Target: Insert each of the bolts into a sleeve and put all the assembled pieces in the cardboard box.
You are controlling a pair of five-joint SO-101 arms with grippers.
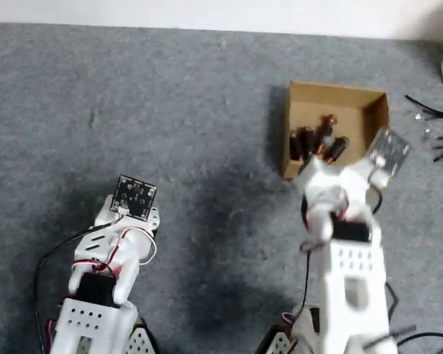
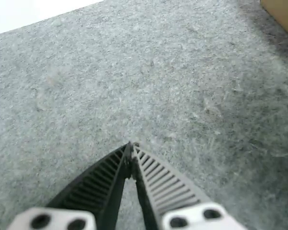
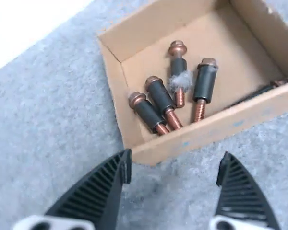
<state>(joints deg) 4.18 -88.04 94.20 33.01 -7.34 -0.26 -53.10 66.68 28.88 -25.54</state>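
Observation:
The cardboard box (image 1: 369, 103) stands at the back right of the grey mat, and in the right wrist view the cardboard box (image 3: 216, 132) holds several copper bolts in black sleeves (image 3: 158, 103). The assembled pieces (image 1: 317, 141) lie near its front left corner. My right gripper (image 3: 175, 165) hangs open just in front of the box's near wall, with nothing between its fingers. My left gripper (image 2: 132, 151) is shut and empty over bare mat at the left, and the left arm (image 1: 122, 228) sits at the front left.
Loose black wires and small metal parts (image 1: 435, 133) lie at the right edge beyond the box. A corner of the box (image 2: 283, 17) shows in the left wrist view. Grey mat (image 1: 170, 110) covers the table's left and middle.

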